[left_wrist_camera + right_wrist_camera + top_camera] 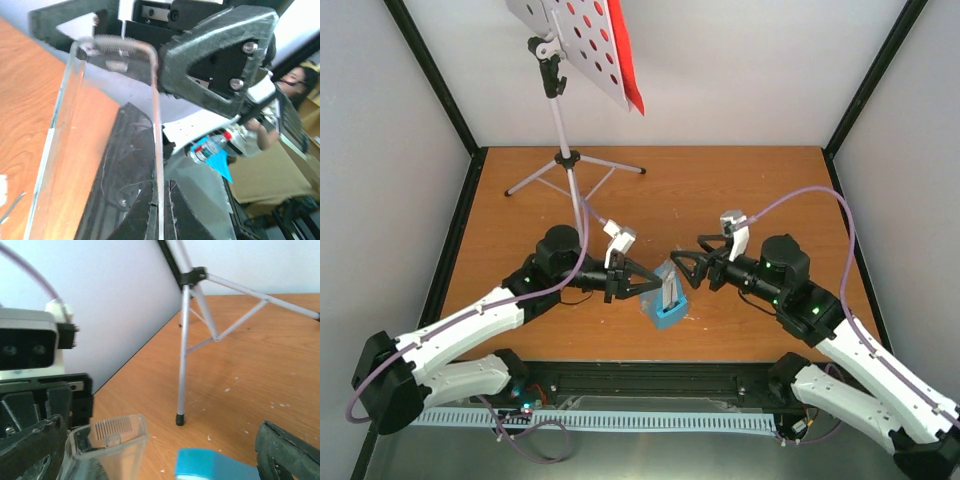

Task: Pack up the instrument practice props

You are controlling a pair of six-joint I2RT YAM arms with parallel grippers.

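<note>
Both arms reach inward to meet high above mid-table: the left gripper (650,284) is pinched on the wall of the clear cover (665,284) of the blue wedge-shaped metronome (668,318), and the right gripper (682,268) faces it with fingers spread wide to either side of the cover's top. They work over an orange-brown wooden table (770,190) enclosed by white walls (740,70) and black frame posts (430,80). In view are two arms, one metronome, and one white hole-punched music stand (582,45) on silver tripod legs (575,175) at the far left, carrying one red music sheet (626,60).

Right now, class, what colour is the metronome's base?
Blue. The metronome base shows best in the top external view.
</note>
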